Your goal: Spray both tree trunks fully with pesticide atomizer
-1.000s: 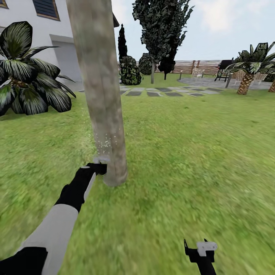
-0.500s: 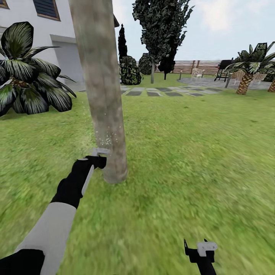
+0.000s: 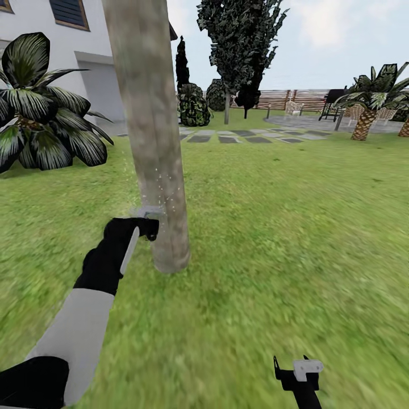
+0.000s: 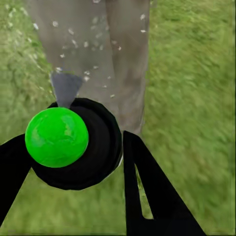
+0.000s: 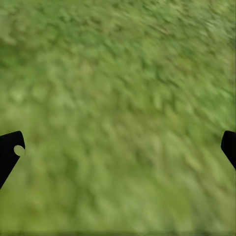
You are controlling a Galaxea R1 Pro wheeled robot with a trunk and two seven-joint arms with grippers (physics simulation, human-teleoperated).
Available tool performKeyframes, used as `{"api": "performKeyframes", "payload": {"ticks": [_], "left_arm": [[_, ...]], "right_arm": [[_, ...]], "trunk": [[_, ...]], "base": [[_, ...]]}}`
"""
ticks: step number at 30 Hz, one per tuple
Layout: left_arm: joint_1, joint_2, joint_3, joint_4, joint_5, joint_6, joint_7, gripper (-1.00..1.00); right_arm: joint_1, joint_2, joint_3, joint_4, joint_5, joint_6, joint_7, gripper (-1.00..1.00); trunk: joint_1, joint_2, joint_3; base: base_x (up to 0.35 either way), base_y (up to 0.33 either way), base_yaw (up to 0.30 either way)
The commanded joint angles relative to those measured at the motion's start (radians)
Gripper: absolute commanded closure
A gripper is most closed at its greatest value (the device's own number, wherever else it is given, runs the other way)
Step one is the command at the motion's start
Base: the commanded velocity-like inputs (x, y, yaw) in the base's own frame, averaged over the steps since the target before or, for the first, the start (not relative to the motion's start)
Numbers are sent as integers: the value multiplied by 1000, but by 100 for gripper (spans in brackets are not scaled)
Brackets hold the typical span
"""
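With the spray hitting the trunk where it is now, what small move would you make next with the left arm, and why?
Probably raise the left pincer a little higher along the tree trunk, keeping the pesticide atomizer aimed at it. The white pesticide specks cluster just above the nozzle, low on the trunk, while the bark higher up looks bare.

The floor [image 3: 272, 238] is a blurry green grass lawn that runs back to a row of grey stepping stones [image 3: 250, 137] and a grey paved circle [image 3: 318, 122] near the wooden fence [image 3: 284, 99]. A thick mottled tree trunk [image 3: 153, 136] rises straight out of the grass. A broad-leaved plant [image 3: 45, 108] and a short palm [image 3: 366, 111] also stand on the lawn.
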Motion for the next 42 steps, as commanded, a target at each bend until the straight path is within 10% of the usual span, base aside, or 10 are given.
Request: {"api": "performKeyframes", "payload": {"ticks": [1, 7, 13, 23, 24, 25, 28, 31, 34, 42], "left_arm": [[-4, -21, 0, -18, -13, 17, 0, 100], [-20, -21, 7, -38, -13, 39, -2, 100], [-19, 41, 71, -47, -12, 47, -32, 100], [-47, 11, 86, -70, -21, 98, -88, 100], [-47, 21, 89, -70, -24, 101, -88, 100], [-44, 89, 93, -57, -21, 100, -91, 100], [-34, 92, 80, -54, -19, 94, -93, 100], [-29, 89, -51, -27, -13, 94, -129, 100], [-30, 91, -84, -21, -13, 95, -179, 100], [-35, 197, 12, 24, -24, 86, -195, 100]], "right_arm": [[0, 0, 0, 0, 0, 0, 0, -100], [0, 0, 0, 0, 0, 0, 0, -100], [0, 0, 0, 0, 0, 0, 0, -100], [0, 0, 0, 0, 0, 0, 0, -100], [0, 0, 0, 0, 0, 0, 0, -100], [0, 0, 0, 0, 0, 0, 0, -100], [0, 0, 0, 0, 0, 0, 0, -100], [0, 0, 0, 0, 0, 0, 0, -100], [0, 0, 0, 0, 0, 0, 0, -100], [0, 0, 0, 0, 1, 0, 0, -100]], "trunk": [[0, 0, 0], [0, 0, 0], [0, 0, 0], [0, 0, 0], [0, 0, 0], [0, 0, 0], [0, 0, 0], [0, 0, 0], [0, 0, 0], [0, 0, 0]], "base": [[0, 0, 0], [0, 0, 0], [0, 0, 0], [0, 0, 0], [0, 0, 0], [0, 0, 0], [0, 0, 0], [0, 0, 0], [0, 0, 0], [0, 0, 0]]}}
